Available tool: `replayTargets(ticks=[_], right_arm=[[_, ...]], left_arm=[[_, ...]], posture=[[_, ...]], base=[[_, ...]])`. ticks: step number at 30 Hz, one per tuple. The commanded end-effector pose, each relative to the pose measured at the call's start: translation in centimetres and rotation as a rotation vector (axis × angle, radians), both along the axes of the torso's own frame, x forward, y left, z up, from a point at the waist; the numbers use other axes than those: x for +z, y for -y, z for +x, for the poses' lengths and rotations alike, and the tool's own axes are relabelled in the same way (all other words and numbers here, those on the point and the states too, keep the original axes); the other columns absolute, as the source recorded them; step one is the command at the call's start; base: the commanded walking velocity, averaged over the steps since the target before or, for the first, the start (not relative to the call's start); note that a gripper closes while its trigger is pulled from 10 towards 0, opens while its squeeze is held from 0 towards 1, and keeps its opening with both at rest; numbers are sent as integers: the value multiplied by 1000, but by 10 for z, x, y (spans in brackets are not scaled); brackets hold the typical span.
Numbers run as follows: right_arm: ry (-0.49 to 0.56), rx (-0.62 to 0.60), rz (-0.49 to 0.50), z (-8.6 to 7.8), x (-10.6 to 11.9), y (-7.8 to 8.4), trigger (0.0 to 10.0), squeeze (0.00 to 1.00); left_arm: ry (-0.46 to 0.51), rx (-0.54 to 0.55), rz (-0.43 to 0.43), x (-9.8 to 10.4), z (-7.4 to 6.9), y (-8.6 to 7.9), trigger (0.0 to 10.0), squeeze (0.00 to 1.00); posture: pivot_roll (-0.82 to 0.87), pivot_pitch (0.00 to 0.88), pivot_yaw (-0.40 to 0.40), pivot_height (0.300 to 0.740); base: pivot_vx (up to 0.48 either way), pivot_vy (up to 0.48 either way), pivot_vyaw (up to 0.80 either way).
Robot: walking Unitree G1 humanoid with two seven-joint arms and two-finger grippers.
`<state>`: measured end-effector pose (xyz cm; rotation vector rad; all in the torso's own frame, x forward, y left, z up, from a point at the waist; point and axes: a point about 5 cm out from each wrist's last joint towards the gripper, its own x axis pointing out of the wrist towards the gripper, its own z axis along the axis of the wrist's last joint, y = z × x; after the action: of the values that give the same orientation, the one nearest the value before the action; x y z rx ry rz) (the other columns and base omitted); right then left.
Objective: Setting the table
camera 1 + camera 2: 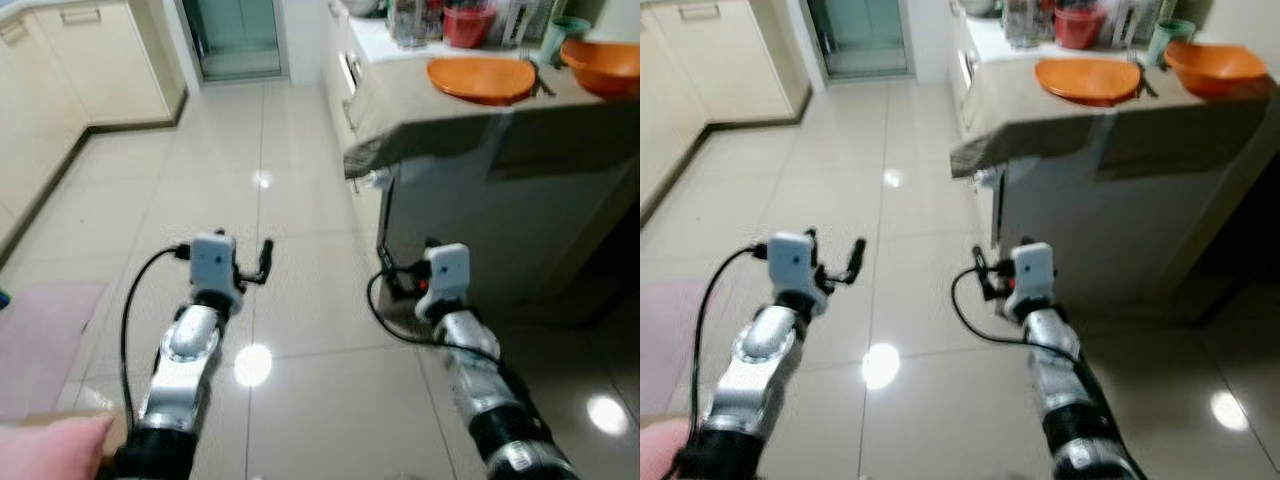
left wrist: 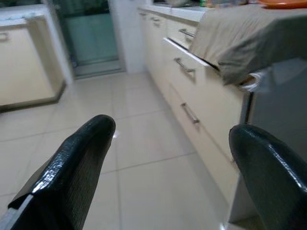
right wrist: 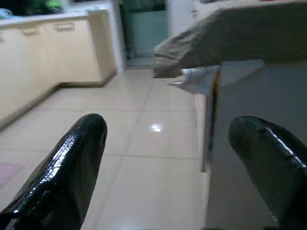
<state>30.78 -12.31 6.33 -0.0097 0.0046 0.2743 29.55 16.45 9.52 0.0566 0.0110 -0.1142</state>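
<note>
An orange plate [image 1: 480, 78] lies on a table draped in a beige cloth [image 1: 420, 125], ahead and to my right. Beside it sit an orange bowl [image 1: 605, 65] and a pale green cup [image 1: 565, 35], with a red container [image 1: 468, 25] behind them. Both arms reach forward over the tiled floor, well short of the table and about level with its top. My left gripper [image 1: 240, 262] is open and holds nothing; its fingers [image 2: 76, 163] stand wide apart. My right gripper [image 1: 405, 265] is open too, near the table's side panel, with its fingers [image 3: 72, 163] spread and nothing between them.
Cream cabinets [image 1: 100, 60] line the left wall, and drawers with metal handles [image 2: 187, 72] run along the right. A glass door [image 1: 240, 35] stands at the far end. A pink mat [image 1: 45, 340] lies on the floor at my left. Glossy tiles [image 1: 290, 180] stretch ahead.
</note>
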Motion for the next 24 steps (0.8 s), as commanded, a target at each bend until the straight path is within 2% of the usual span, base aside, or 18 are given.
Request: replayTargets(ticks=[1, 6, 9, 24], right_arm=[[1, -6, -4, 2, 3, 3, 10000, 0], [-2, 9, -44, 2, 2, 2, 10000, 0], [1, -4, -25, 2, 2, 2, 10000, 0], [-15, -24, -50, -1, -2, 5, 10000, 0]], left_arm=[[13, -12, 0, 4, 1, 5, 10000, 0], [14, -2, -4, 5, 2, 4, 10000, 0], [9, -4, -3, 5, 2, 5, 10000, 0], [-2, -17, -5, 4, 2, 10, 10000, 0]], posture=[[-156, 0, 109, 740], [-157, 0, 112, 740], [-159, 0, 114, 740], [-167, 0, 124, 740]], base=[[0, -450, 0], [0, -429, 0], [285, -383, 700], [327, -347, 622]])
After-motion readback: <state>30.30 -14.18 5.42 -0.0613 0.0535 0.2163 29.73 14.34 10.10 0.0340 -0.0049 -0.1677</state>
